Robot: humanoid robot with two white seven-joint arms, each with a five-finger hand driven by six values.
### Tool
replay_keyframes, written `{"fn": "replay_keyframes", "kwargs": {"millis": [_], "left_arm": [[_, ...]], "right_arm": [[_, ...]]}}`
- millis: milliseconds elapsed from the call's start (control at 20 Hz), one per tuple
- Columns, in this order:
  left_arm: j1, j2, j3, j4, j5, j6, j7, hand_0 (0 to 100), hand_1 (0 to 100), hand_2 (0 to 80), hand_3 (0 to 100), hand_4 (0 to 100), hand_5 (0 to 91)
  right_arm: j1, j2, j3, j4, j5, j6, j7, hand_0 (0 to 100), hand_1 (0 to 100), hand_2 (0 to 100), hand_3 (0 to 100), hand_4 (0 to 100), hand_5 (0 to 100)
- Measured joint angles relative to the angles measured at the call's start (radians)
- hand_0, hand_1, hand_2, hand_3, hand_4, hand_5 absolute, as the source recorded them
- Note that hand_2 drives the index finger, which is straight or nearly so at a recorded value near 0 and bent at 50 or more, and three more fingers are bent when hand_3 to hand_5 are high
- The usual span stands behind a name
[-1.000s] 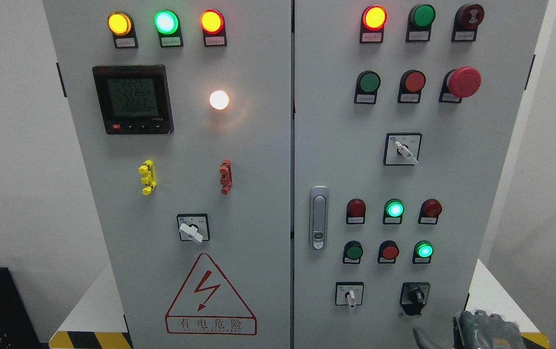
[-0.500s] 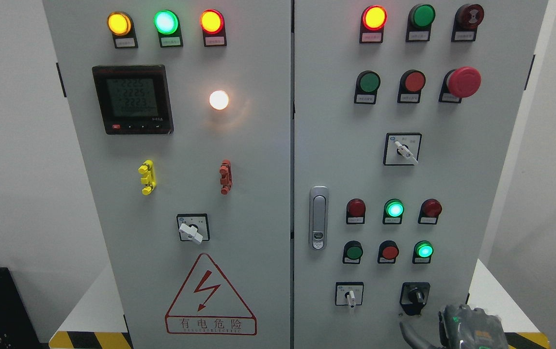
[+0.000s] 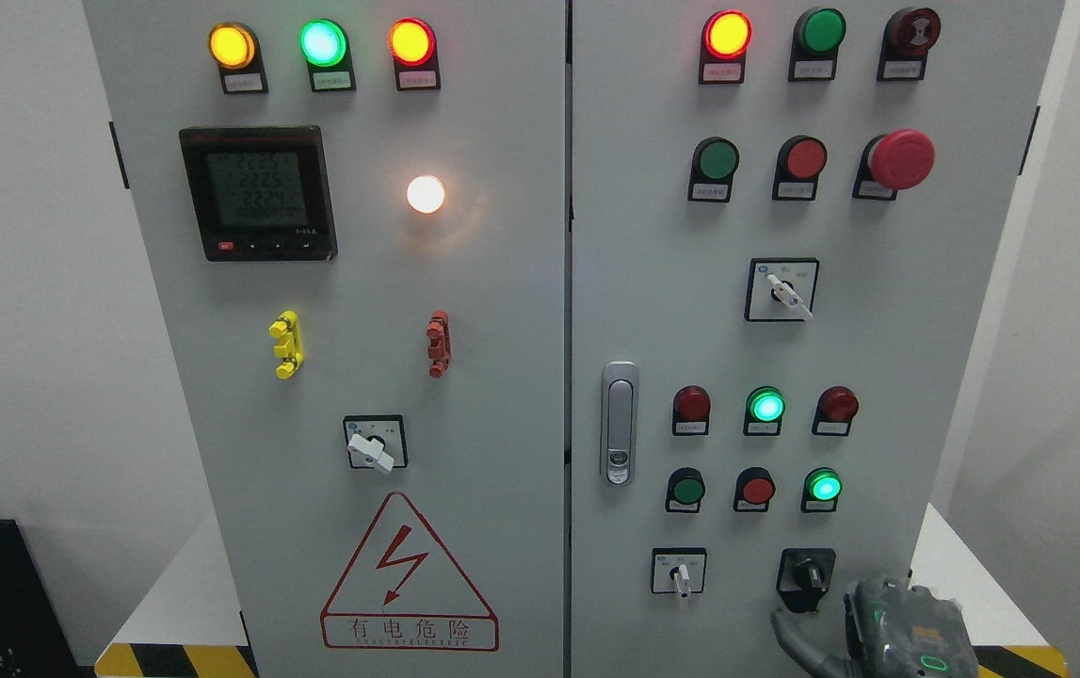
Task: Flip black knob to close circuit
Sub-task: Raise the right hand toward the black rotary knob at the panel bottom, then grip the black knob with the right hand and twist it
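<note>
At the lower right corner of the right cabinet door (image 3: 878,311), the black knob (image 3: 806,574) is sitting in its square black escutcheon, to the right of a small white selector switch (image 3: 681,574) and below a lit green indicator (image 3: 824,486). The knob's pointer is appearing to stand roughly upright, tilted a little to the right; its labelled positions are too small to read.

The right hand (image 3: 888,631) is entering from the bottom edge on the right and is occupying the approach step: it is positioned just below and slightly to the right of the knob, and no contact is showing. One grey finger (image 3: 789,631) is extending to the left beneath the escutcheon, apart from the knob. The remaining fingers are hiding behind the hand's housing, so whether the hand is spread or curled cannot be told. The left hand is not showing.

Judged from this position, the turn is not yet starting. The next move is calling for the hand to rise and shift slightly left until its fingers are bracketing the knob's raised grip, then to close and rotate.
</note>
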Motion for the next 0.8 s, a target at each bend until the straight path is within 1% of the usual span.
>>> {"fn": "replay_keyframes", "kwargs": {"millis": [800], "left_arm": [[0.0, 0.0, 0.0, 0.0, 0.0, 0.0, 0.0, 0, 0, 0.0, 5, 3, 0.0]], "right_arm": [[-0.038, 0.0, -0.027, 0.038, -0.019, 0.014, 0.0, 0, 0, 89, 100, 83, 87]]}}
